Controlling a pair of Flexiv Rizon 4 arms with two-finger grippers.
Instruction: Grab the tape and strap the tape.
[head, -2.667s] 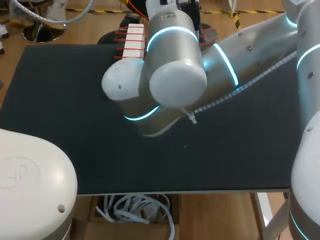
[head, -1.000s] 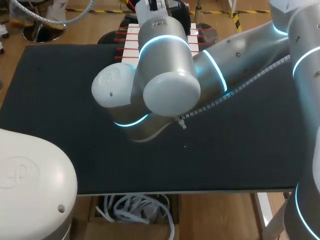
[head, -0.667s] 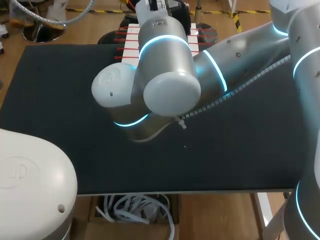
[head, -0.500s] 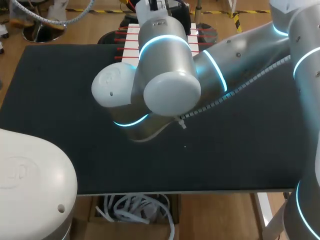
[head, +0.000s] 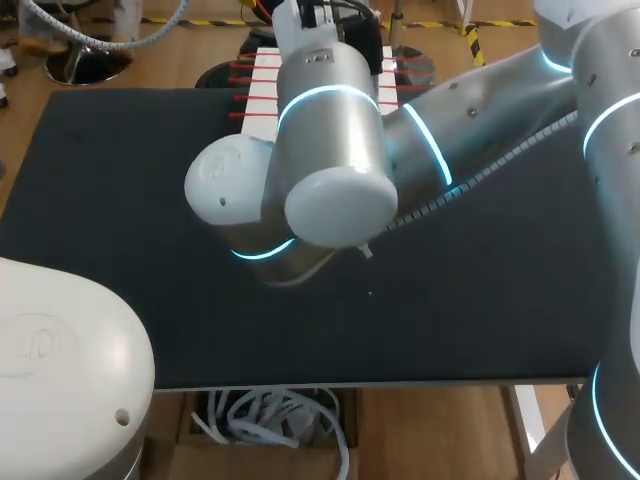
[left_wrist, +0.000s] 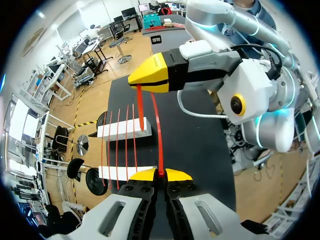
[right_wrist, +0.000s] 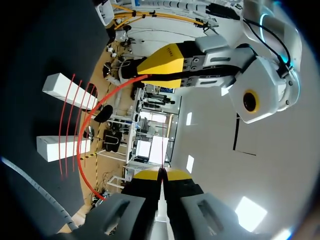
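Tape arcs from left pincer to right pincer, both pinching it.

txt: none legible | labels/nos/signs: none legible | all views

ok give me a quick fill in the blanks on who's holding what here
The left tool is shut on one end of a ___ strap.
The strap's other end is pinched in the ___ tool.
Past the strap, two long ___ blocks lie on the black table.

Missing words: red; right; white
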